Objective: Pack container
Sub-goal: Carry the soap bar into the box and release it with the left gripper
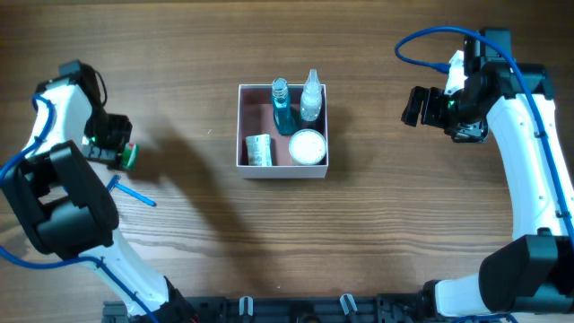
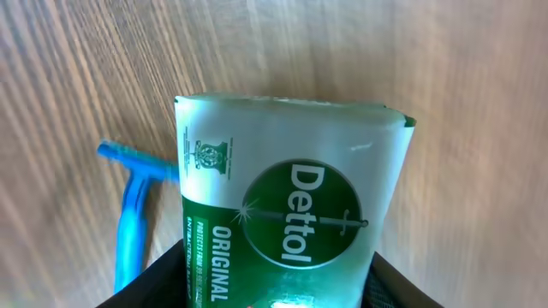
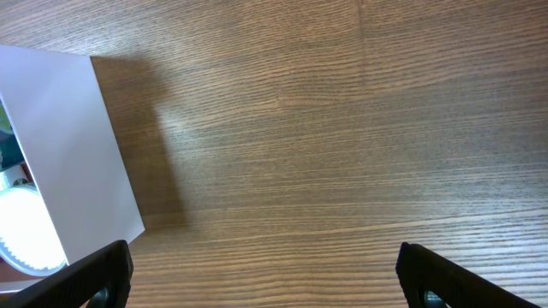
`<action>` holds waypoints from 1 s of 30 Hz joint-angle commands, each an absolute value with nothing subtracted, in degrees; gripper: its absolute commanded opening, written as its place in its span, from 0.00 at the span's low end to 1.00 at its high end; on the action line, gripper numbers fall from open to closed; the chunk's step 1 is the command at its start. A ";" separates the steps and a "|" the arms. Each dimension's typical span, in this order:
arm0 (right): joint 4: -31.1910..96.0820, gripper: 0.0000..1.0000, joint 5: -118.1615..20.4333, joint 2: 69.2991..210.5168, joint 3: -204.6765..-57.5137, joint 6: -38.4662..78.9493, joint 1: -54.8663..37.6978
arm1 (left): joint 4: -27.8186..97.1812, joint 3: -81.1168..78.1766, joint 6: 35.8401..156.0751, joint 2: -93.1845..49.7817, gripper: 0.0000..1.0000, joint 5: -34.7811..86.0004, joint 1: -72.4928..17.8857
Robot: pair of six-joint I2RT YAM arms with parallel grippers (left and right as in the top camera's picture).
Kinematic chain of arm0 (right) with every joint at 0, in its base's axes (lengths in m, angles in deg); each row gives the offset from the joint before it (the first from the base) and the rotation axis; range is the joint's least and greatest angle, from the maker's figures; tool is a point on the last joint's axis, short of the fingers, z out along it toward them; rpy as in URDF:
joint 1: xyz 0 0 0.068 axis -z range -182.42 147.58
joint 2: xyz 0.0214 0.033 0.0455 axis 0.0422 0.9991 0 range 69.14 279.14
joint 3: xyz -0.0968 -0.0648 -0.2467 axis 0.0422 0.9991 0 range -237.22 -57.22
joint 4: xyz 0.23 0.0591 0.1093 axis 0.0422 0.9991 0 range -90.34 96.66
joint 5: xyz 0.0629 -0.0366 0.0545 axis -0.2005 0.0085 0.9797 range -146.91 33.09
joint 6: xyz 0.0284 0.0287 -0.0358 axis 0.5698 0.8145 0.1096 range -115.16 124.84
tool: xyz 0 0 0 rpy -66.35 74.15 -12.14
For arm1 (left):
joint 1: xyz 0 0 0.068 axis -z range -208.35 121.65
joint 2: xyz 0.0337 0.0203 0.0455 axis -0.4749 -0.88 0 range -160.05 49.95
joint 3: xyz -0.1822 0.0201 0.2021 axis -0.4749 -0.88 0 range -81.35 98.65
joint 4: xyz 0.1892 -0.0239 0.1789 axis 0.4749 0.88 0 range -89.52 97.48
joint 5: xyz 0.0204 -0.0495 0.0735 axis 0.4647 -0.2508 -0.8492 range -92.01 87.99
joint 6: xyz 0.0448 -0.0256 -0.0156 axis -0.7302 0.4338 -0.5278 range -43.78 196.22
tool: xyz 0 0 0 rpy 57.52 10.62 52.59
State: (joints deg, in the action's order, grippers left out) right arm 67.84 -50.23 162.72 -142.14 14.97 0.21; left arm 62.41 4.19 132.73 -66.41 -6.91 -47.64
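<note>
Brown wood-grain table [image 1: 359,251] (soft shadows across it) under even light

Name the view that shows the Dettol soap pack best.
Left wrist: the Dettol soap pack fills the frame, label readable. Overhead shows only a green bit at the left pincer. Right wrist: nothing.
</note>
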 commanded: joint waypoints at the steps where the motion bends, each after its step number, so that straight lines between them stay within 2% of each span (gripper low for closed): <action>1: 67.84 1.00 -49.33 163.22 -141.99 13.90 0.17 | 65.05 7.99 122.57 -57.01 0.37 -7.59 -40.45; 5: 67.62 1.00 -49.33 163.22 -141.99 13.90 0.17 | 64.88 7.99 115.68 -51.66 0.31 -7.66 -31.29; 11: 67.65 1.00 -49.33 163.22 -141.99 13.90 0.17 | 61.49 7.97 106.63 -48.55 0.30 -7.66 -13.46; 14: 67.65 1.00 -49.33 163.22 -141.99 13.90 0.17 | 60.22 7.97 106.46 -49.23 0.31 -9.36 -7.14; 21: 67.45 1.00 -49.33 163.22 -141.99 13.88 0.17 | 59.19 7.93 106.63 -51.68 0.32 -9.67 0.68; 30: 67.60 1.00 -49.33 163.22 -141.99 13.90 0.17 | 59.81 7.91 106.63 -56.31 0.35 -9.78 1.06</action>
